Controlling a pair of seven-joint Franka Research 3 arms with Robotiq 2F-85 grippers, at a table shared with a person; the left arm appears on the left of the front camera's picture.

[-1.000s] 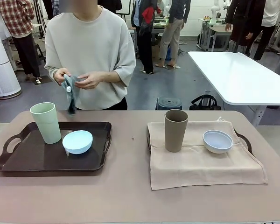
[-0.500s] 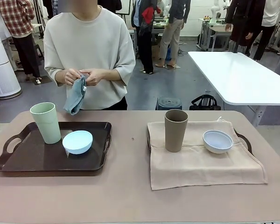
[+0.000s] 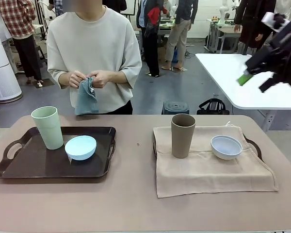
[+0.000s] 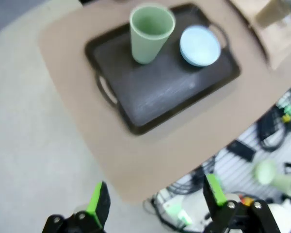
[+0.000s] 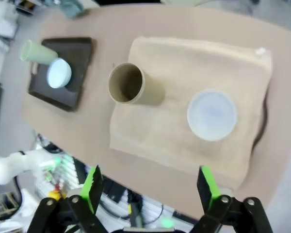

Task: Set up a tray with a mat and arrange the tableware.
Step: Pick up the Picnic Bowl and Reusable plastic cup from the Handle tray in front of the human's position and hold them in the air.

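Note:
A dark brown tray point(image 3: 39, 162) lies on the table's left half with a pale green tumbler point(image 3: 48, 127) and a light blue bowl point(image 3: 80, 147) on it. On the right, a beige mat point(image 3: 208, 170) covers a second tray point(image 3: 254, 145) and carries a brown tumbler point(image 3: 182, 135) and a bluish-white bowl point(image 3: 226, 146). My right gripper point(image 3: 256, 81) hangs open high at the upper right, looking down on the brown tumbler point(image 5: 131, 85) and bowl point(image 5: 212, 114). My left gripper point(image 4: 156, 196) is open, high over the table's left edge, short of the green tumbler point(image 4: 152, 33).
A person stands at the far side, both hands holding a grey-blue cloth point(image 3: 86, 99) at chest height. A white table point(image 3: 252, 82) stands behind on the right. Bare tabletop point(image 3: 136, 204) runs between the trays and along the near edge.
My right arm has come into the front view at the upper right. The person has shifted the cloth in both hands, and it now hangs slightly further right.

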